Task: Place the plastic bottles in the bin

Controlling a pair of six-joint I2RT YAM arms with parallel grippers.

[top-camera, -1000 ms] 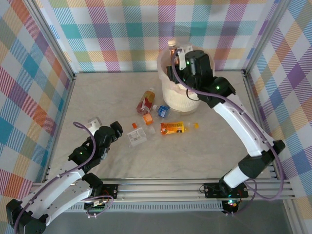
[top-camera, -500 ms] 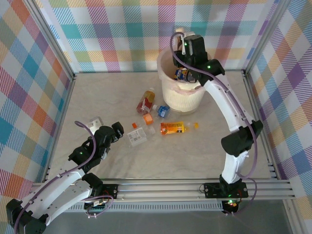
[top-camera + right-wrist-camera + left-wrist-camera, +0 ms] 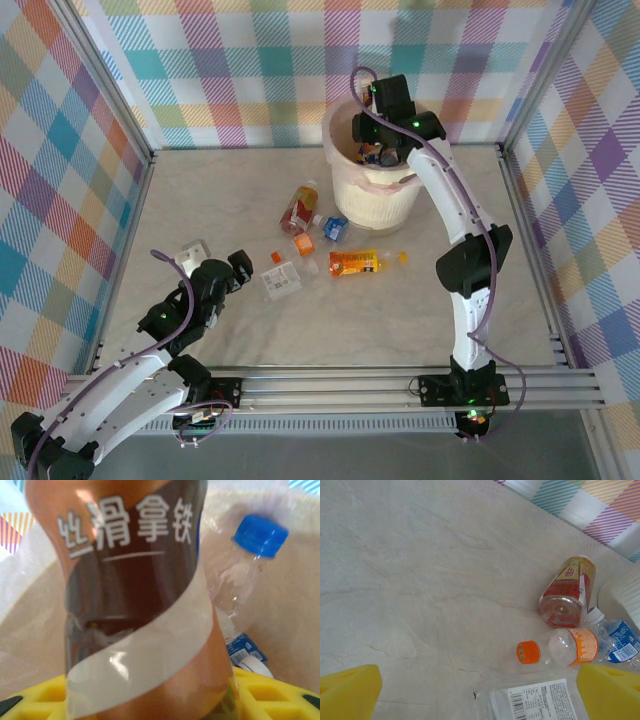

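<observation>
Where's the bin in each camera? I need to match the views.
Top external: the bin stands far centre, the right pincer at its mouth.
Left wrist: the bin's cream wall at the right edge.
Right wrist: the bin's lined inner wall behind the held brown bottle.
Shared landmark: the blue-labelled bottle beside its base, top and left wrist.

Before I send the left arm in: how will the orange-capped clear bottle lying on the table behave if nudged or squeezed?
The orange-capped bottle looks empty, so probably very light and easily shoved. It lies on its round side on the smooth table, so a nudge may roll it. Its thin clear walls would likely dent under a squeeze.
</observation>
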